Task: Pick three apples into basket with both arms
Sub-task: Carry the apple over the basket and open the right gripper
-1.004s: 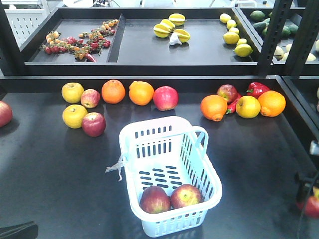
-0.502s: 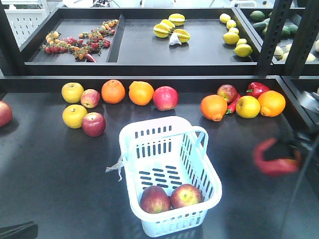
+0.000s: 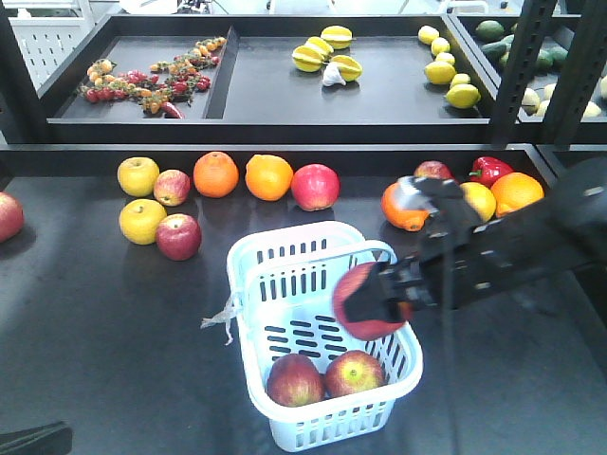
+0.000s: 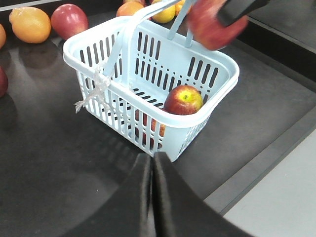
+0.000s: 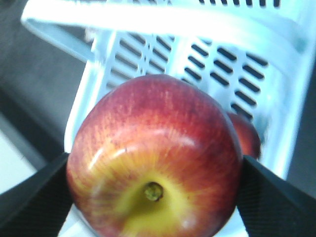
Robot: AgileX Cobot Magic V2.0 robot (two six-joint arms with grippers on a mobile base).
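Two apples (image 3: 324,377) in basket (image 3: 285,248) | right gripper (image 3: 384,301) clamps third apple (image 3: 358,303)

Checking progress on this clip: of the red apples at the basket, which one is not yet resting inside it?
The apple clamped in the right gripper, hanging above the basket. The other two apples lie on its floor.

Basket (image 3: 318,379) near the front centre of the worktop (image 3: 95,341); two apples (image 3: 295,379) side by side inside, at the front end. Third apple (image 3: 365,301) clamped between the right gripper (image 3: 379,301) fingers (image 5: 29,202), above the basket's right rim. Right arm (image 3: 512,246) reaching in from the right. Left gripper (image 4: 150,197) low, off to the left of the basket — apart from it. Row of loose fruit (image 3: 237,180) behind the basket; shelf trays (image 3: 266,95) further back.
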